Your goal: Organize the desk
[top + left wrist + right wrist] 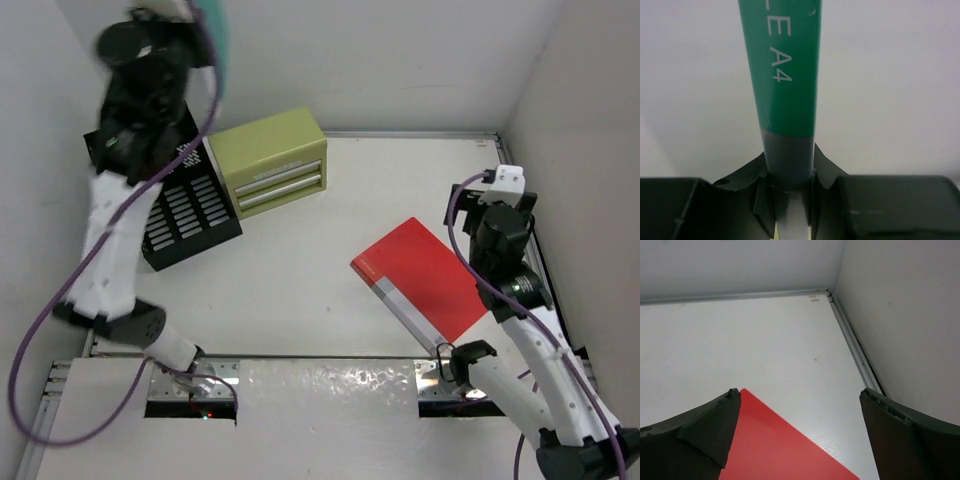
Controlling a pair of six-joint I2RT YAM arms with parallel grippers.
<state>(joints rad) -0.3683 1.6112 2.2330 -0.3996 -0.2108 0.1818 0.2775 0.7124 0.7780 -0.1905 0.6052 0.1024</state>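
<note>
From above, my left arm [110, 240] is reared up high at the far left corner, carrying a green folder [215, 40] on edge above the black sorter [190, 215]. That upright hold looks meant to suit the sorter's slots; I judge slotting it in to be the step in hand. The olive-green drawer box [270, 160] sits just beside the sorter, against the back wall. The bench [300, 270] is the white top under everything, and a red folder [420, 280] lies flat on its right half, skewed to the edges. My right arm [525, 330] bends over that folder's right side.

In the left wrist view, the left tool [789, 172] is clenched on the folder's grey spine end, with the green cover running straight away from the fingers [822, 167]. The letters "E A4" show on it. Only blank white shows behind, so I cannot tell from here how it lines up with any slot.

In the right wrist view, the right tool [799, 392] is released and empty, its jaws spread wide. A corner of the red folder sits low between them, apparently beneath the tool rather than touching it. Beyond lie bare bench, the edge rail [850, 340] and the far right corner. I read this as a waiting hover, ready for the red folder next.
</note>
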